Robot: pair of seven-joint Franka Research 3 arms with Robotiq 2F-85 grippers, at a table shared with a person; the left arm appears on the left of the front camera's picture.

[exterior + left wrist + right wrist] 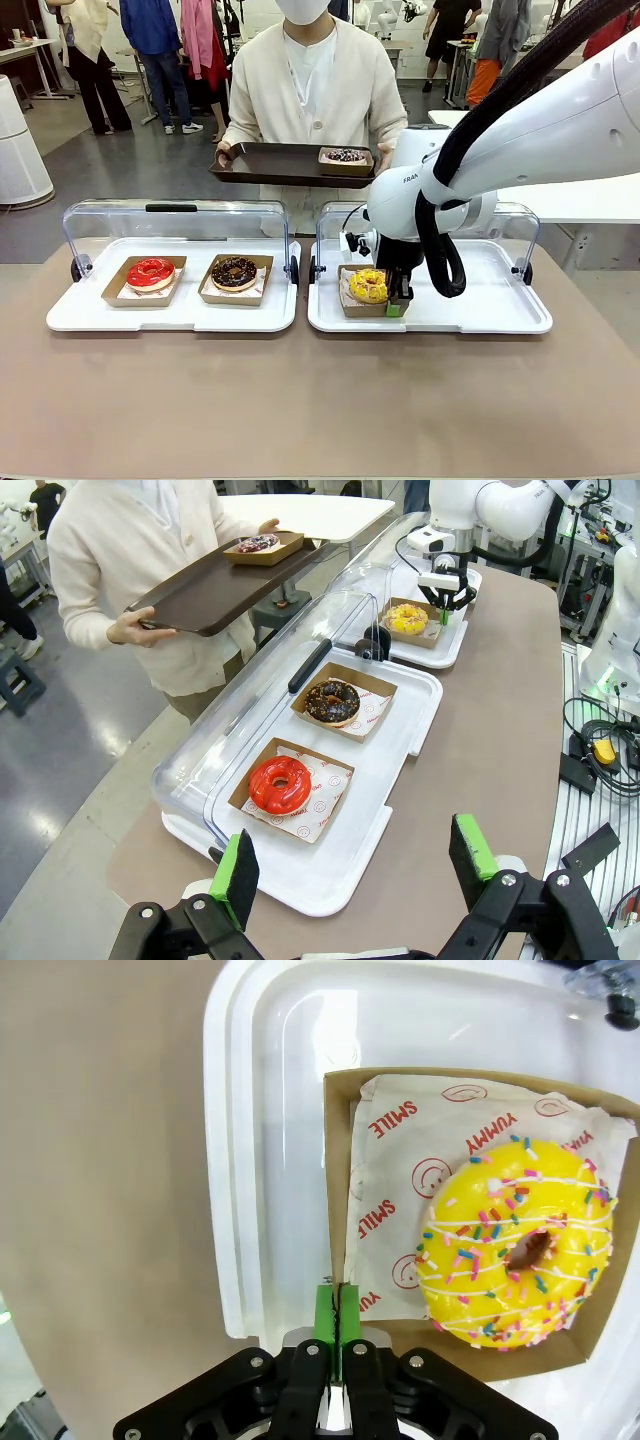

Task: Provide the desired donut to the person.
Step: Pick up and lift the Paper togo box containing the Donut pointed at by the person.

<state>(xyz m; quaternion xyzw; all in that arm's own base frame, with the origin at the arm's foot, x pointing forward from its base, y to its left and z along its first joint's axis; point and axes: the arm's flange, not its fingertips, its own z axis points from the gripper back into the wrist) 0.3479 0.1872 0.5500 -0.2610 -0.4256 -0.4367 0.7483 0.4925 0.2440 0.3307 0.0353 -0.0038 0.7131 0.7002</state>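
**A:** One yellow donut (515, 1245) with coloured sprinkles and white stripes lies in its cardboard tray (334, 1190), just beside the right pincer (338, 1310).

**B:** And that pincer?

**A:** Clenched on the cardboard tray's wall, with the green pads pressed flat on the thin card edge.

**B:** What crowds it?

**A:** A printed paper liner (400, 1150) lies under the donut and reaches the gripped wall. Under everything is a glossy white serving tray (260, 1160) with a rounded, raised rim.

**B:** Any open room?

**A:** Yes, on the side away from the donut there is bare white plastic, then the rim, then matte tan table (300, 400). Beyond the pincer a clear lid (520, 225) stands raised along the tray's far edge. Past it the person (310, 90) holds a flat dark brown tray (270, 160) carrying a boxed, dark-topped donut (345, 156).

**B:** The other arm?

**A:** The left pincer (352, 865) is released, jaws wide apart, held high and short of a second white tray (400, 730). Ahead of it lies a red-glazed donut (279, 784), with a chocolate donut (332, 701) farther on. Each sits in its own card tray, well apart from the right pincer.
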